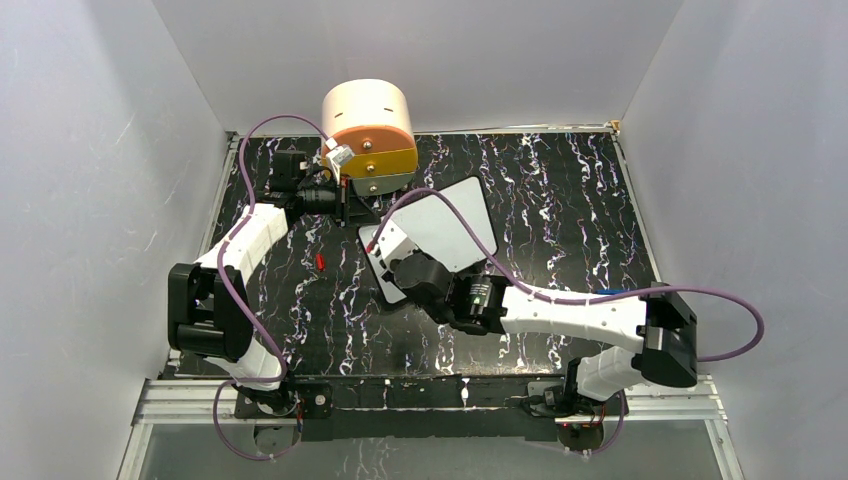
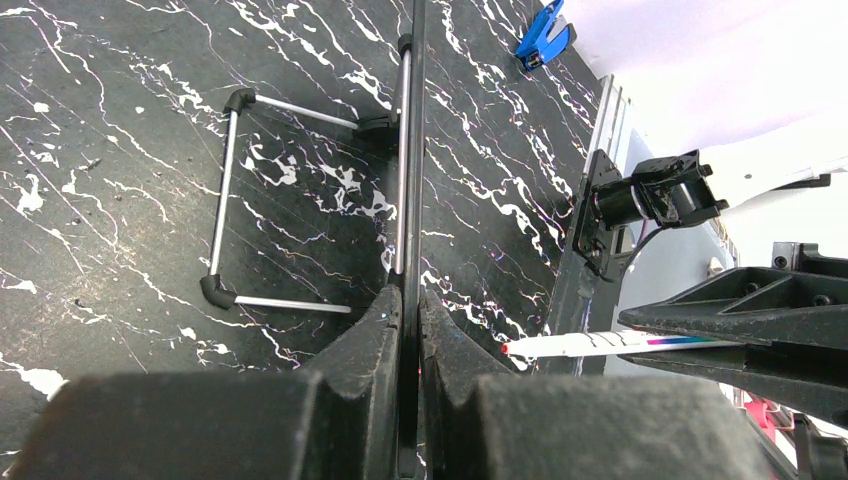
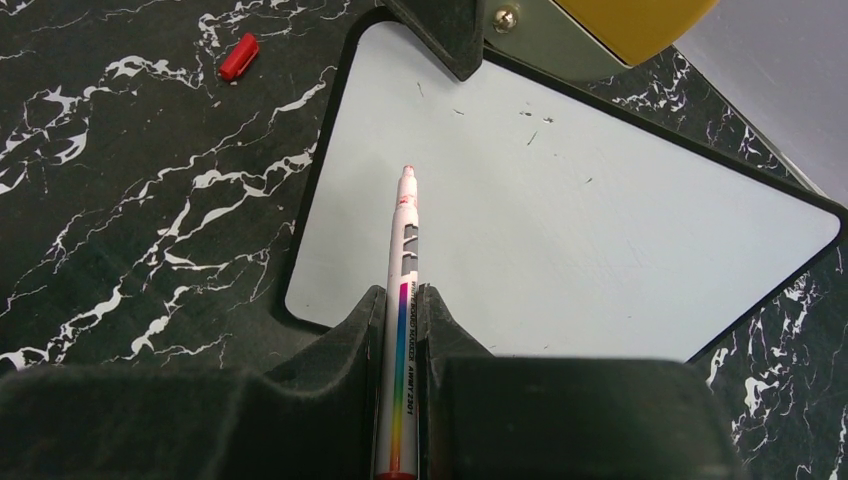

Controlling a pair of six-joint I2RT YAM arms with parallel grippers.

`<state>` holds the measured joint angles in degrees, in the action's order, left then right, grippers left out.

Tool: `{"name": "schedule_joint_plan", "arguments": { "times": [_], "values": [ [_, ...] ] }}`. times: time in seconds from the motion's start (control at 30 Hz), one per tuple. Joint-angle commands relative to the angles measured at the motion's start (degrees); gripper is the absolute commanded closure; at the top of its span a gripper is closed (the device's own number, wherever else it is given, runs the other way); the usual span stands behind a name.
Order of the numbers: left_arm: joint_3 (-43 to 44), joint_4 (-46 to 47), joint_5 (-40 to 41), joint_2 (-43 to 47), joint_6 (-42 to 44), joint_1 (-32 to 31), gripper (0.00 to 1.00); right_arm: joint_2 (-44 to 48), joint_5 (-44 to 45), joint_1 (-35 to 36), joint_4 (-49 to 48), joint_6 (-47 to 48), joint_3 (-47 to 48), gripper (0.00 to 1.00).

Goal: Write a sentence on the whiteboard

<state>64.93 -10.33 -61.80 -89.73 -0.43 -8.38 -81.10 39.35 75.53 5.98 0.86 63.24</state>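
The whiteboard (image 1: 455,220) is held up slanted above the middle of the table, and its white face (image 3: 560,230) is blank apart from a few tiny specks. No sentence shows on it. My left gripper (image 1: 346,208) is shut on the board's rim at its back-left corner; in the left wrist view the board (image 2: 412,150) runs edge-on between the jaws of that gripper (image 2: 410,296). My right gripper (image 3: 402,292) is shut on a white marker (image 3: 405,250) with a rainbow stripe. The marker's red tip (image 3: 407,172) points at the board's left part. The left wrist view shows the marker's tip (image 2: 506,349) slightly off the face.
A red marker cap (image 1: 320,262) lies on the black marble table left of the board. The round drawer unit (image 1: 368,125) stands just behind the board. The board's wire stand (image 2: 225,190) sticks out behind it. A blue object (image 2: 545,35) lies near the table's edge.
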Motion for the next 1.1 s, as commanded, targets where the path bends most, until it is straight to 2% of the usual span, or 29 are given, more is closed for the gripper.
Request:
{"name": "schedule_joint_plan", "arguments": {
  "times": [0.0,0.6,1.07],
  "values": [
    [-1.46,-2.15,3.1,1.38,0.79,-0.49,1.0,-1.34,2.51,0.64,-1.21,-0.23,4.48,1.0],
    [-1.43,-2.21,3.42,1.67,0.78,-0.49,1.0,-8.32,6.03,1.6,0.79,-1.77,11.29,1.0],
    [-1.36,-2.15,3.67,1.34,0.82,-0.49,1.0,-9.61,6.81,1.58,1.31,-2.8,12.05,1.0]
  ]
}}
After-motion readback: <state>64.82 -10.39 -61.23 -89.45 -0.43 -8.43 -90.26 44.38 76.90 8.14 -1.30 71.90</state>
